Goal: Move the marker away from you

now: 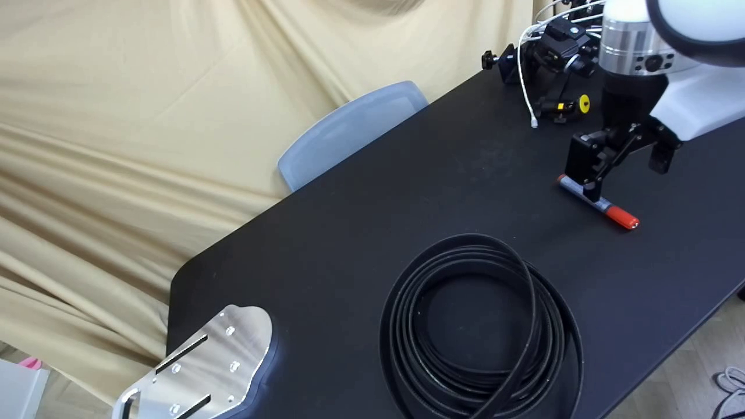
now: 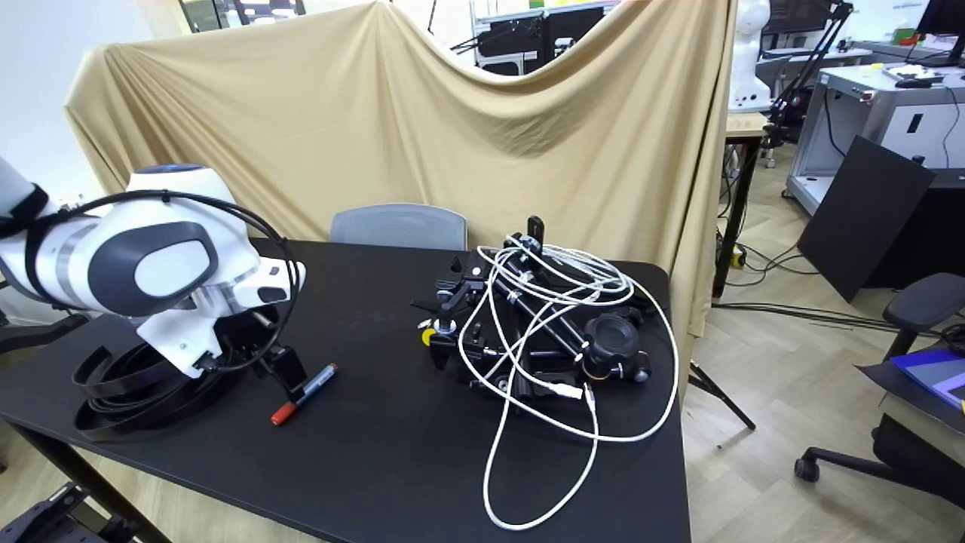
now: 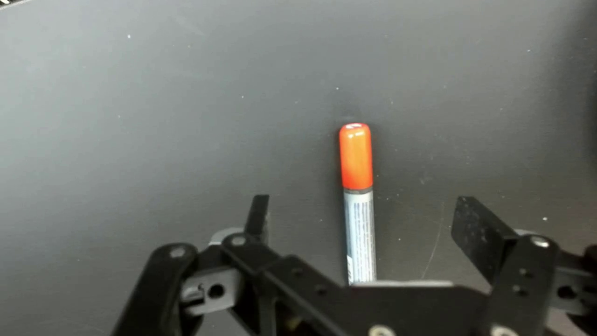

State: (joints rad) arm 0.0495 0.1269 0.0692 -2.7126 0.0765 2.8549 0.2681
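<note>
Slim blue-grey marker with red-orange cap: near center, wrist view; barrel print illegible. Black two-finger gripper spread wide, empty.

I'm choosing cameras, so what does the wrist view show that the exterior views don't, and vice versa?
Only the wrist view shows fine lines of print along the marker.
Only the exterior views show the blue-grey chair back, the beige curtain and the white arm.
Shared: the pincer, the black table and the marker lying on it.
</note>
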